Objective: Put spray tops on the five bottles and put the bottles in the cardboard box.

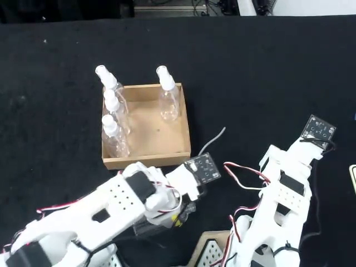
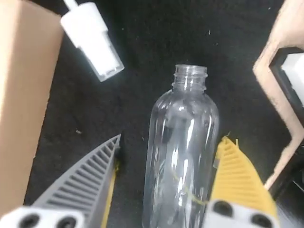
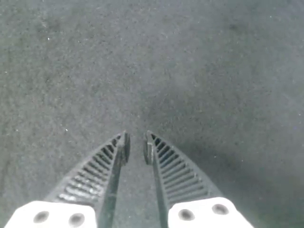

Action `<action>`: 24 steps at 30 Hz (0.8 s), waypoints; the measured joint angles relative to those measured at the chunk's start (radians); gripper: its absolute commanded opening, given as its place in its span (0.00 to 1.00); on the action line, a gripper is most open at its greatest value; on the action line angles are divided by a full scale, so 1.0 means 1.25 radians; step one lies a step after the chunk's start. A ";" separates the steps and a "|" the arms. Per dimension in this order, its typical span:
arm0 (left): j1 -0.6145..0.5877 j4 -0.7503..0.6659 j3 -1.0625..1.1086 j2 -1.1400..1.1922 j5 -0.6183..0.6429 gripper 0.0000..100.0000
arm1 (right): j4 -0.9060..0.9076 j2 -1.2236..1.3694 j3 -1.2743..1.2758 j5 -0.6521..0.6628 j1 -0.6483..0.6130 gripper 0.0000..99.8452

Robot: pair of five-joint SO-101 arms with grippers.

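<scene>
Clear plastic bottle (image 2: 183, 152), uncapped | likely light, thin-walled, slick; grip mid-body | left hand (image 2: 172, 138) wide astride it | right hand (image 3: 136, 137) narrow, empty

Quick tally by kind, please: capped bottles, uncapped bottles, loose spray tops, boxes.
Bottles with spray tops on: 4
Uncapped bottle: 1
Loose spray top: 1
Cardboard box: 1
Total: 7
</scene>
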 measured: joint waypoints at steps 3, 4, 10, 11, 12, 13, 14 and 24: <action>0.000 -0.042 0.000 0.047 0.002 0.29 | 0.000 0.000 0.000 0.000 0.000 0.04; 0.000 -0.053 0.000 0.059 0.002 0.29 | 0.000 0.000 0.000 0.000 0.000 0.04; 0.000 -0.074 0.000 0.118 0.002 0.29 | 0.000 0.000 0.000 0.000 0.000 0.04; 0.000 -0.074 0.000 0.125 0.002 0.29 | 0.000 0.000 0.000 0.000 0.000 0.04; 0.000 -0.074 0.000 0.134 0.002 0.29 | 0.000 0.000 0.000 0.000 0.000 0.04; 0.000 -0.074 0.000 0.141 0.002 0.29 | 0.000 0.000 0.000 0.000 0.000 0.04; 0.000 -0.074 0.000 0.149 0.002 0.29 | 0.000 0.000 0.000 0.000 0.000 0.04; 0.000 -0.074 0.000 0.188 0.002 0.28 | 0.000 0.000 0.000 0.000 0.000 0.04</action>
